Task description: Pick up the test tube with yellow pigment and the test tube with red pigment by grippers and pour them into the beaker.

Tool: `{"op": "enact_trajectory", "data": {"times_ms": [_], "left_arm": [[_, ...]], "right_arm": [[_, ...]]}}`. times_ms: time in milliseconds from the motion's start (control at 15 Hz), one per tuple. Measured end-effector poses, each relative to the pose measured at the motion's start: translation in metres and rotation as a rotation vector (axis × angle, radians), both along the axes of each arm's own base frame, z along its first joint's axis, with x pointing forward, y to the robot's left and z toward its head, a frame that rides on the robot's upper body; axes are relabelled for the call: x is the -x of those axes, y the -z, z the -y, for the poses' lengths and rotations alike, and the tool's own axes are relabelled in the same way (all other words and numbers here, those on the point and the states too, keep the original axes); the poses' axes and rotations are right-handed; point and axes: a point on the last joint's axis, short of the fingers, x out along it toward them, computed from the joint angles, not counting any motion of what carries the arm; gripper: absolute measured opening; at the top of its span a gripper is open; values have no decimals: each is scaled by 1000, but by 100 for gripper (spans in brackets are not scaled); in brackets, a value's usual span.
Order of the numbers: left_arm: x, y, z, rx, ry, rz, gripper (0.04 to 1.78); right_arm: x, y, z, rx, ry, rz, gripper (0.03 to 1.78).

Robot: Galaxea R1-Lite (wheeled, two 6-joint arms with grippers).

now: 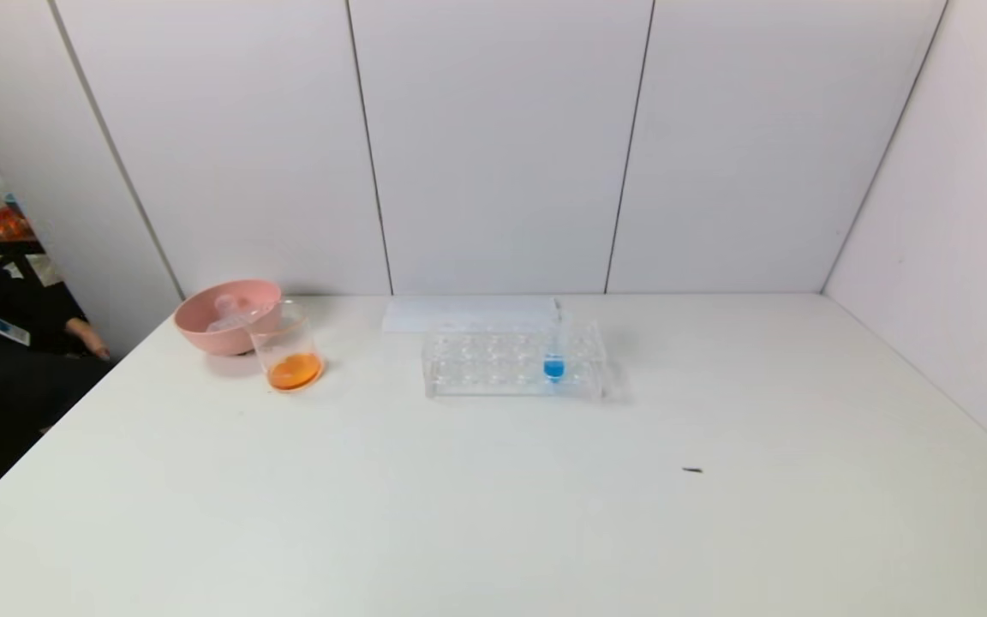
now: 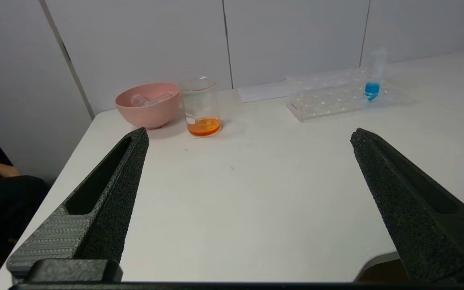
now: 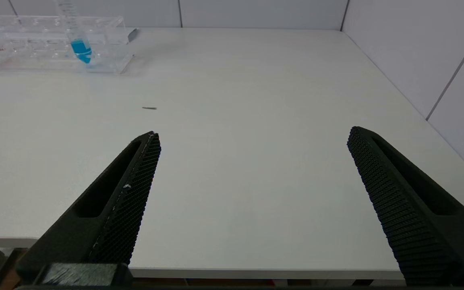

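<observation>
The beaker (image 1: 288, 347) stands at the back left of the table, holding a shallow layer of orange liquid (image 2: 204, 127). No test tube with yellow pigment and no test tube with red pigment is in view. Two clear tubes (image 2: 151, 99) lie in the pink bowl (image 1: 211, 330) just behind the beaker, with no coloured liquid visible in them. My left gripper (image 2: 250, 132) is open over the table's front left, well short of the beaker, with nothing between its fingers. My right gripper (image 3: 253, 132) is open and empty over the front right. Neither arm shows in the head view.
A clear tube rack (image 1: 493, 360) sits at the back middle with one blue-liquid tube (image 1: 554, 356) upright in it. A white sheet (image 1: 468, 313) lies behind the rack. A small dark speck (image 1: 692, 470) lies on the table. A person's hand (image 1: 86, 334) rests beyond the left edge.
</observation>
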Motion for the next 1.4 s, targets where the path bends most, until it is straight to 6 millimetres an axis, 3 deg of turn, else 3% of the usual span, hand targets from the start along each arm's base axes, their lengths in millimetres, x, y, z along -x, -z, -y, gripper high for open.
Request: {"op": "enact_trajectory", "data": {"times_ms": [467, 800, 1400], "left_arm": [[-18, 36, 0, -72, -18, -71, 176], [-23, 53, -3, -98, -134, -153, 176], [-23, 55, -3, -88, -139, -166, 176]], "right_arm": [[0, 0, 0, 0, 0, 0, 170], [0, 0, 0, 0, 0, 0, 170], [0, 0, 0, 0, 0, 0, 170]]}}
